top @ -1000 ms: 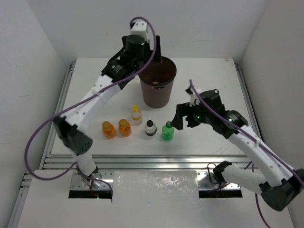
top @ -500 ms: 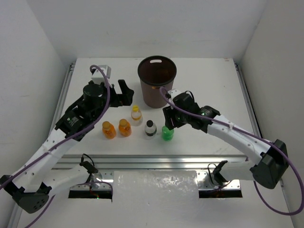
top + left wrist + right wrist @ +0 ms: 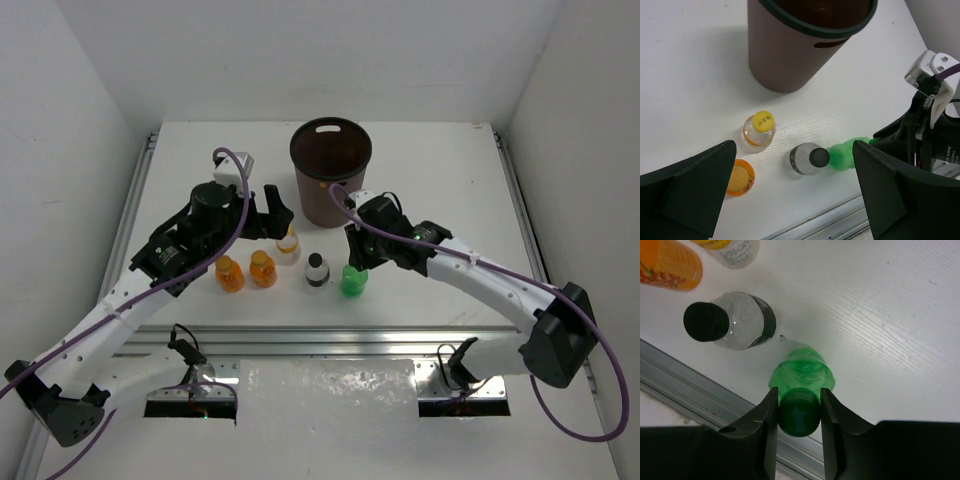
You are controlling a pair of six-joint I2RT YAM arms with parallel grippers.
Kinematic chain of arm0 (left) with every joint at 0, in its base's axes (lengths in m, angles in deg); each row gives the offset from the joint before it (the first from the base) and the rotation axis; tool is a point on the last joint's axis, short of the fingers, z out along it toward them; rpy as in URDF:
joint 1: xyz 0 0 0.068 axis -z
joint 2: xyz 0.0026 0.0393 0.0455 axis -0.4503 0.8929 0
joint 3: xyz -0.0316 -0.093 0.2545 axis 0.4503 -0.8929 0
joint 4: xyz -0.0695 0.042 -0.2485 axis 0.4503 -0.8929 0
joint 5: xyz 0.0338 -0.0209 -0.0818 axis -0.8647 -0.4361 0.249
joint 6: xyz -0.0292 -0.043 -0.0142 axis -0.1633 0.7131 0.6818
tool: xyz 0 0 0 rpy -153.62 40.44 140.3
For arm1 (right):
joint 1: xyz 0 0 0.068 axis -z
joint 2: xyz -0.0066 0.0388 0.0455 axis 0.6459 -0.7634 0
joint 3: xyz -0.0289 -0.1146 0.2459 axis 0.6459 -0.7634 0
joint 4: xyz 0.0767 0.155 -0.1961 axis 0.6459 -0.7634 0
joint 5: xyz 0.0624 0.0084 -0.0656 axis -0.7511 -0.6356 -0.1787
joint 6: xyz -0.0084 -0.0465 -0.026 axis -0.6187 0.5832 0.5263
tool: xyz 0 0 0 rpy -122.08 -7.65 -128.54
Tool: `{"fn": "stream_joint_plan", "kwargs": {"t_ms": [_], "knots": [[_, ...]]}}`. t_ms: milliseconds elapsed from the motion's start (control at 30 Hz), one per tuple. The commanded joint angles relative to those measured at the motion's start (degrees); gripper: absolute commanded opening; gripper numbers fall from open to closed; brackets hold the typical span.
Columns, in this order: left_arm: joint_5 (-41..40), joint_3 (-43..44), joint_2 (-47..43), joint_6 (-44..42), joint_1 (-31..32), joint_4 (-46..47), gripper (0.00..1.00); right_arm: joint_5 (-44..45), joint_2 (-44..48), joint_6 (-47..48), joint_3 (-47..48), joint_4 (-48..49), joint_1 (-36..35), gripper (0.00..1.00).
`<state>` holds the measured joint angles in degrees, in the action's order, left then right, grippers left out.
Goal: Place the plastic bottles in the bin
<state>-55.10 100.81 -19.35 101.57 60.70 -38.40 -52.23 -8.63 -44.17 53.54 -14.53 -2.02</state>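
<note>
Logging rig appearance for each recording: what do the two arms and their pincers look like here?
The left arm and right arm have white link shells and black joint housings, each trailed by a looping purple cable. The left pincer and right pincer have black fingers; a small white box sits on each wrist.

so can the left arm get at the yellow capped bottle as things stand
Probably yes: its jaws stand wide open over the yellow-capped bottle, with nothing between them. The bin and an orange bottle stand close by and may crowd the jaws.
</note>
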Motion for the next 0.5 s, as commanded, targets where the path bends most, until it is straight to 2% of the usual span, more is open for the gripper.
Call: {"fn": "stream_joint_plan", "kwargs": {"t_ms": [0,100,167,233,267,300,333,367,433,467], "knots": [[4.9,0.5,-0.2,-0.7,0.0,4.0,1.00,0.4,4.1,-1.2,0.3,-1.4,-0.5,0.18],[10.9,0.5,1.0,-1.8,0.3,6.5,1.00,0.1,8.7,-1.3,1.9,-3.3,-0.2,0.18],[11.3,0.1,1.7,-3.0,1.8,8.2,0.99,-1.3,10.9,-1.1,3.8,-5.9,1.5,0.14],[13.5,0.0,3.0,-4.5,3.3,11.4,1.00,-8.8,11.4,-0.2,7.5,-8.0,5.7,0.07],[17.7,0.2,3.5,-6.5,4.2,12.8,1.00,-12.2,11.6,0.1,9.9,-9.7,7.8,0.07],[17.5,0.3,4.1,-8.1,5.6,15.0,1.00,-15.2,11.6,0.3,11.0,-10.5,9.8,0.07],[15.3,0.4,4.8,-9.9,7.8,15.9,1.00,-22.1,11.6,1.1,11.9,-11.1,11.9,0.07],[11.0,0.8,5.3,-14.1,12.2,16.5,1.00,-26.0,11.4,1.8,14.1,-13.2,15.3,0.07],[13.9,1.3,7.0,-17.8,14.4,17.8,1.00,-35.3,9.9,4.8,16.6,-16.1,17.3,0.07],[16.5,2.1,7.5,-19.7,14.6,18.2,1.00,-36.5,9.9,5.0,17.7,-17.4,17.4,0.07]]}}
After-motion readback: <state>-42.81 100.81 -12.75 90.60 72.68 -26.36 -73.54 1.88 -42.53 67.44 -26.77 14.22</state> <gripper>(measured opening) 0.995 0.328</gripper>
